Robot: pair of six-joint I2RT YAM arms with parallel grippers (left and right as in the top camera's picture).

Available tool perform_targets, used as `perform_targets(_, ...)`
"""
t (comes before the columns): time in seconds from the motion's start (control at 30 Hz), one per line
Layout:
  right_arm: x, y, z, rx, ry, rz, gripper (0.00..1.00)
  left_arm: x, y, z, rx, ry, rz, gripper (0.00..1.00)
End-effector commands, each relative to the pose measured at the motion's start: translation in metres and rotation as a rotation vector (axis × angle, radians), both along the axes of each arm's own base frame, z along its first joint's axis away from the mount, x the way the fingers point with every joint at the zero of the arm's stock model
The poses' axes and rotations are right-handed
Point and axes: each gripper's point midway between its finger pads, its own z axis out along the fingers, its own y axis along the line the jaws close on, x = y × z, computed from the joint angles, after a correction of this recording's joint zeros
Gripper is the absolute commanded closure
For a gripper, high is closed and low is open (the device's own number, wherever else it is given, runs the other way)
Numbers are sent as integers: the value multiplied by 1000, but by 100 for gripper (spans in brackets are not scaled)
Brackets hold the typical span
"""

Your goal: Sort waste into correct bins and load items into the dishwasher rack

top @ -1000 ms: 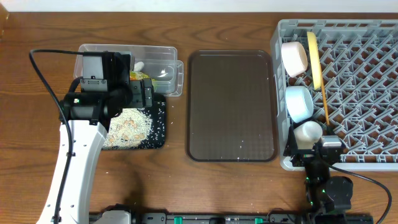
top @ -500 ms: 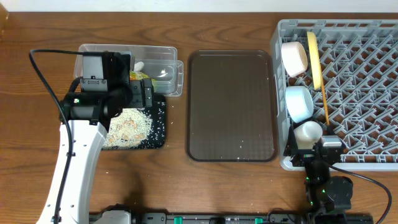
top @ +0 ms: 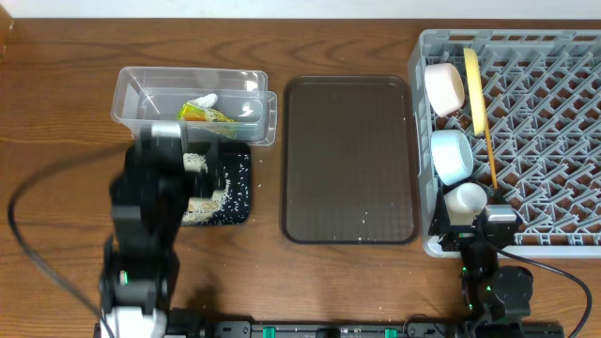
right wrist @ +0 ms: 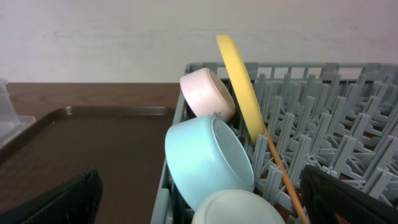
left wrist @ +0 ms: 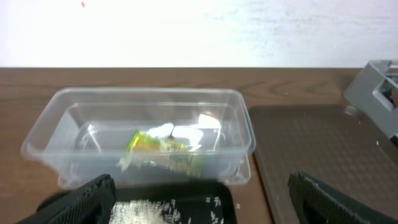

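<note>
Clearing the left arm away from the bins, judged the step in hand, with sorting and loading apparently done.

- Landmark: brown tray (top: 349,160), mid-worktop, with a few stray pale specks on it.
- Left of brown tray, far side: clear tub (top: 141,84), holding the wrapper (top: 202,113).
- Left of brown tray, near side: black tray (top: 235,202), carrying rice grains (top: 221,192).
- Right of brown tray: rack (top: 563,122), holding the white bowl (top: 444,86), yellow plate (top: 476,89), blue bowl (top: 452,155), cup (top: 465,199) and chopsticks (top: 490,160).
- Left tool (left wrist: 200,186): wide, empty, above the black tray.
- Right tool (right wrist: 200,180): wide, empty, at the rack's near corner.

Handling note: rise straight before travelling, since a low sweep could nudge the light tub or scatter grains.
</note>
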Motion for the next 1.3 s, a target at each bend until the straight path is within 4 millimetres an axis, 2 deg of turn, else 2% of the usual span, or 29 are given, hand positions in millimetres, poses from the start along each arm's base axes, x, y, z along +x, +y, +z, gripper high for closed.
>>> perform_targets(0.0,0,2,0,9,-3,4,1,-25,8,-16,25,-57,35,9)
perform_targets(0.1,0,2,0,9,-3,4,1,-41,10,-31,24,-100,42,8)
perform_targets(0.27,0,2,0,9,-3,4,1,-54,11,-51,20,-186,44,9)
perform_targets(0.57,0,2,0,9,-3,4,1,-56,14,-73,19,-296,63,9)
perform_targets(0.87,0,2,0,9,-3,4,1,-57,14,-99,25,-210,65,9)
perform_targets(1.27,0,2,0,9,-3,4,1,-57,14,-101,26,-201,65,9)
